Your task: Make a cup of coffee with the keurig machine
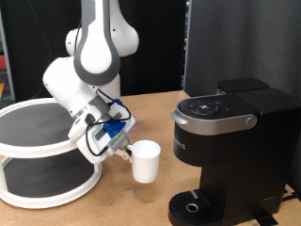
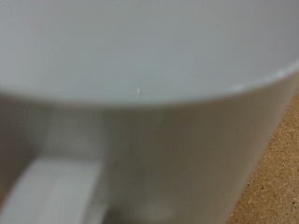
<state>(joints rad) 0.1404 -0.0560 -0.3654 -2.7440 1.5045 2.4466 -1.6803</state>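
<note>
Exterior view: gripper [image 1: 125,148] at the cup's [image 1: 145,161] nine o'clock, jaw state unclear; cup not yet under the keurig machine [image 1: 226,141].

Cork table [image 1: 113,202] under cup [image 1: 145,161], keurig machine [image 1: 226,151]

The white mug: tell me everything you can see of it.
The plain white cylindrical mug stands upright on the brown wooden table, open mouth up, apparently empty. It looks like glazed ceramic. It sits between the white round two-tier rack and the matte black boxy coffee machine, not under the spout. The claw is at its side by the rim. The wrist view is filled by its wall and side handle.
</note>
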